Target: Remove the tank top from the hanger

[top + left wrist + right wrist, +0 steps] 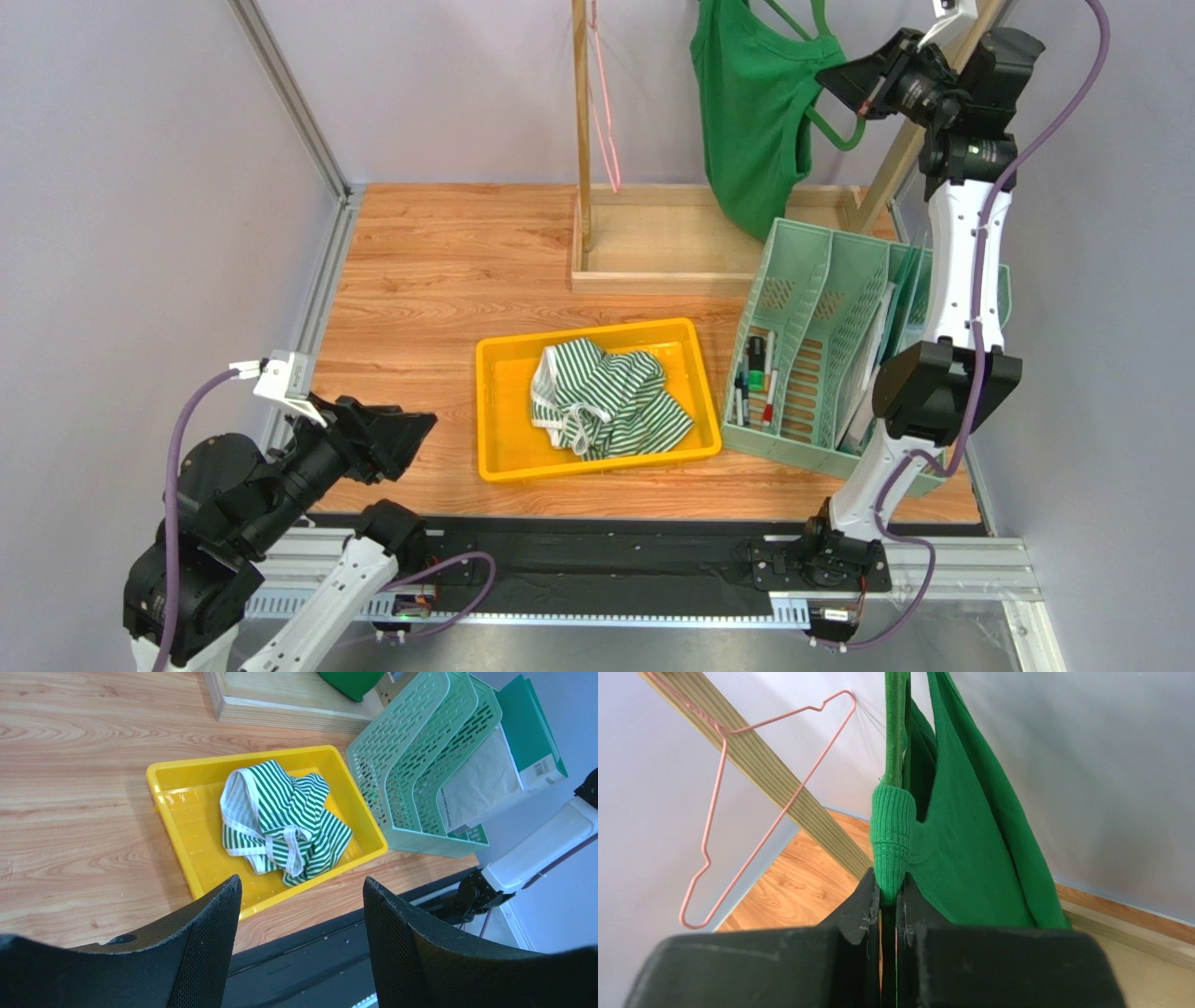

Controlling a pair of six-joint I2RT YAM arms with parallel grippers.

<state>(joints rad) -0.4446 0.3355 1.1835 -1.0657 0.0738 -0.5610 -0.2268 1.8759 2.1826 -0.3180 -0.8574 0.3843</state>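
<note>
A green tank top [751, 105] hangs on a green hanger [838, 135] from the wooden rack at the back right. My right gripper [859, 87] is raised beside it, at its right side. In the right wrist view the jaws [889, 885] are shut on the bunched strap [891, 833] of the tank top [976, 847], which is gathered around the hanger's arm [896, 721]. My left gripper [407, 434] is raised at the front left of the table. It is open with nothing between its fingers [302, 885].
A bare pink wire hanger [606, 98] hangs on the rack's upright post [581, 126]. A yellow tray [498, 406] with a green-and-white striped garment [610, 399] sits mid-table. A mint file organiser [828, 336] stands right of it, near my right arm.
</note>
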